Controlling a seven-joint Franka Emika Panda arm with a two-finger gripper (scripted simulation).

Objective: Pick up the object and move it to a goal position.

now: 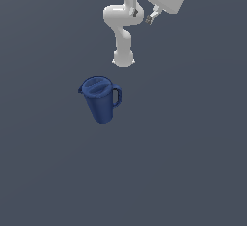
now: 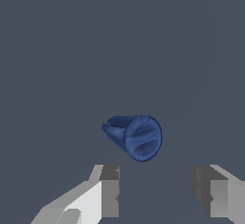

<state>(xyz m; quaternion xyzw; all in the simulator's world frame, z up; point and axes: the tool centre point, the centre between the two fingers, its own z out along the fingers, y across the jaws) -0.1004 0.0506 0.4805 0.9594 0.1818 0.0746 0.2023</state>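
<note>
Fingers (image 2: 155,192) spread, holding nothing; pitcher (image 1: 100,99) sits clear of them. Handle (image 1: 116,96) at its 3 o'clock in the exterior view: pinch the tapered wall off-centre and you'll tip it.

Item: plain dark grey-blue floor (image 1: 58,181), one object on it.
We record a single dark blue pitcher (image 1: 100,99) on this surface, lid uppermost, loop handle toward the exterior view's right, small spout toward its left, body tapering toward the base.
</note>
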